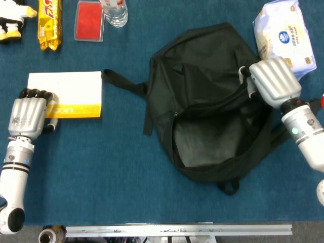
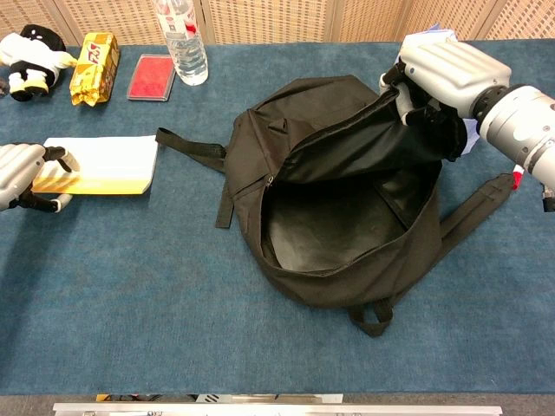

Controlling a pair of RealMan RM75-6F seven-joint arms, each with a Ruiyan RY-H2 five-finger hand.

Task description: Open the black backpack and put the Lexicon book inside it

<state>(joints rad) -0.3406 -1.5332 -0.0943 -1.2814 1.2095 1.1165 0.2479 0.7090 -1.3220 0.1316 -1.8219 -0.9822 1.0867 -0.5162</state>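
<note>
The black backpack (image 1: 212, 101) lies in the middle-right of the blue table, its zipper undone and its dark inside showing (image 2: 338, 230). My right hand (image 1: 273, 81) grips the upper flap at the bag's far right and holds it raised (image 2: 442, 69). The white and yellow Lexicon book (image 1: 71, 91) sits at the left, clear of the bag. My left hand (image 1: 28, 116) grips its left edge, fingers curled over the top and thumb beneath (image 2: 17, 169). In the chest view the book (image 2: 104, 160) looks tipped up off the cloth.
A backpack strap (image 1: 124, 83) runs from the bag toward the book's right edge. Along the far side stand a plush toy (image 1: 12, 17), a yellow snack pack (image 1: 49, 23), a red box (image 1: 89, 20) and a water bottle (image 2: 180, 43). A wipes pack (image 1: 283, 35) lies behind my right hand.
</note>
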